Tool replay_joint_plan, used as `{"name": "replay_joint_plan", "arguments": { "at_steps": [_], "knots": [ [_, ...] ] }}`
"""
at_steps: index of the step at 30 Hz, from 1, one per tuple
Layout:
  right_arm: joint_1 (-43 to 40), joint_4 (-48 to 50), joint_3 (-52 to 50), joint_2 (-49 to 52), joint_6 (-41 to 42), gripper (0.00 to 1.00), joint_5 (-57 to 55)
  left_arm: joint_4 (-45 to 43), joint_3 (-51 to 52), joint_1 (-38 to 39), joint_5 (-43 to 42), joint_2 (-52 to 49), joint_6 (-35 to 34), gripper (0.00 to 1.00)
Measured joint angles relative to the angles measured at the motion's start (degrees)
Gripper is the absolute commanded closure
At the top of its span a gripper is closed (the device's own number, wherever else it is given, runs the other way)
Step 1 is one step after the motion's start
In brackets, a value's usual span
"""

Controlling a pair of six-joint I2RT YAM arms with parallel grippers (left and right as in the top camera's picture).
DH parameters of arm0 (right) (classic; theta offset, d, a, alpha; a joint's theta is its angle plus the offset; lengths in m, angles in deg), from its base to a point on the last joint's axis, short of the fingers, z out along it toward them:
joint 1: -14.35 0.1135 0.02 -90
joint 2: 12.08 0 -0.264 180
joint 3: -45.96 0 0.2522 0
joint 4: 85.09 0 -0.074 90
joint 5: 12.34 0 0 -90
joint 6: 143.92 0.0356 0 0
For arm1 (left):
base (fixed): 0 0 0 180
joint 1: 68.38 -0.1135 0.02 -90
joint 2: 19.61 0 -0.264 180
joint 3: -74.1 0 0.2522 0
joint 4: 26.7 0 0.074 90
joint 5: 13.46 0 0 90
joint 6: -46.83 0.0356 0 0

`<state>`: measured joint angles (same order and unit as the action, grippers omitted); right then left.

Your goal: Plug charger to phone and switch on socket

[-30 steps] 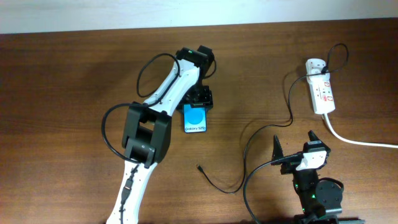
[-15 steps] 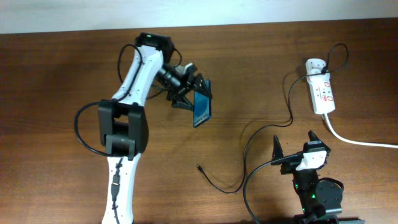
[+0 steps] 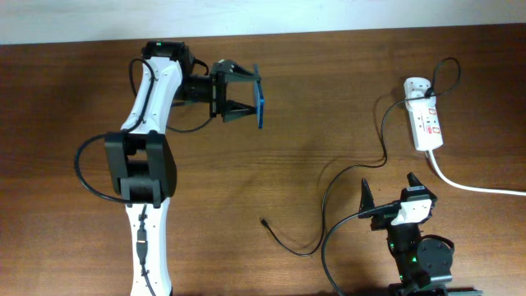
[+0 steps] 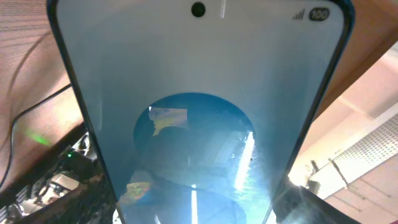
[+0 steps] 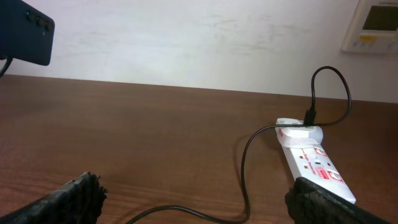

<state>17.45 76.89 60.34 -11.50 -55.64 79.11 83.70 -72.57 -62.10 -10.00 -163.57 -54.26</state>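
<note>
My left gripper (image 3: 245, 95) is shut on the phone (image 3: 259, 98) and holds it in the air over the back middle of the table, on edge, screen toward the wrist. The blue screen fills the left wrist view (image 4: 199, 106), with my left gripper (image 4: 194, 214) at its foot. The phone's dark back shows in the right wrist view (image 5: 25, 31). The charger cable (image 3: 329, 197) runs from the socket (image 3: 426, 119) to its plug tip (image 3: 262, 220), which lies loose on the table. My right gripper (image 3: 388, 193) is open and empty near the front edge, facing the socket (image 5: 314, 165) and cable (image 5: 245, 168).
A thick white mains cord (image 3: 468, 185) runs from the socket off the right edge. The wooden table (image 3: 99, 238) ends at a white wall at the back. The left arm's black cables loop beside its links (image 3: 90, 164).
My left gripper has lifted the phone off the table's middle, swung it back, and turned it on edge. The right arm and the cable have not moved.
</note>
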Motion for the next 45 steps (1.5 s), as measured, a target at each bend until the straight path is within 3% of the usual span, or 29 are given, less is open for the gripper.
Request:
{"name": "replay_joint_plan", "arguments": {
  "at_steps": [45],
  "knots": [
    [0.0, 0.0, 0.0, 0.0, 0.0, 0.02, 0.0, 0.0, 0.0, -0.4, -0.3, 0.0, -2.0, 0.21]
  ]
}}
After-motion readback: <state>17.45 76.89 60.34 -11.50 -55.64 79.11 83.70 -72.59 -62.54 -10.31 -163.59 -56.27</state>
